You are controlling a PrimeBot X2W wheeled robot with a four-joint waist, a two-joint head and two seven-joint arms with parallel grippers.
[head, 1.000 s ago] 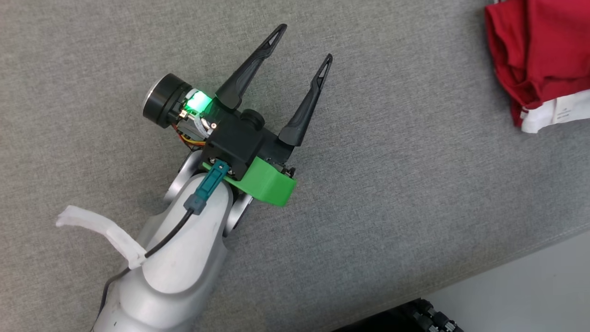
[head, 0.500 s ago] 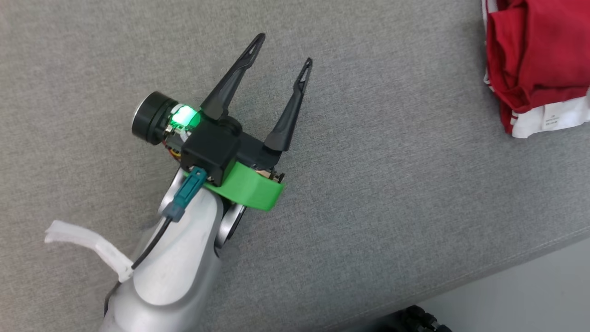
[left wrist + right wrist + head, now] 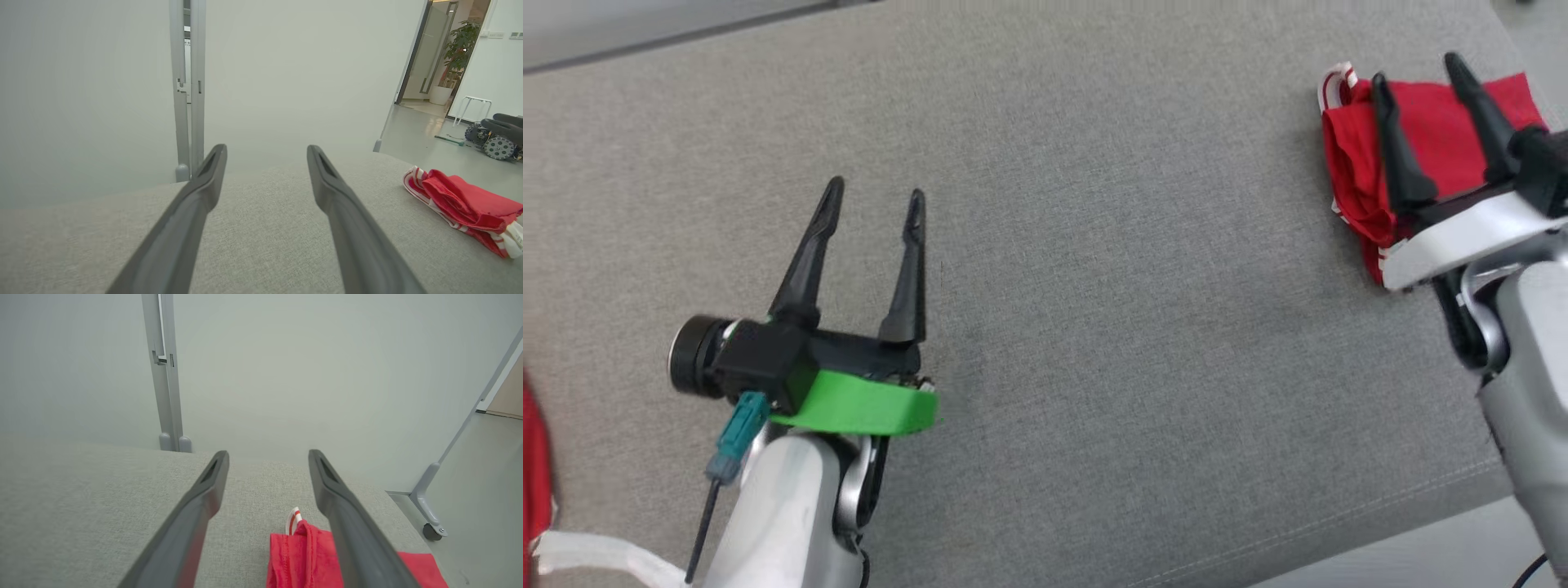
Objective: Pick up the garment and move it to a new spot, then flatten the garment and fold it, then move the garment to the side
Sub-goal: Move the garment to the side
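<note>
Head view: the red garment [image 3: 1352, 163] was seen at the right edge of the table [image 3: 1135, 286], under the right gripper [image 3: 1414, 69], spread wide, empty. Well left of the garment, the left gripper [image 3: 876, 188] was spread, empty. Wrist views: a pale wall [image 3: 286, 81] was seen beyond.

Looks like an office or robotics lab: frosted partition walls [image 3: 286, 73] on grey metal posts [image 3: 188, 81], a smooth grey floor [image 3: 425, 143], a potted plant [image 3: 459, 49] by a glass door [image 3: 433, 53], and a wheeled machine [image 3: 496, 141] parked beyond
</note>
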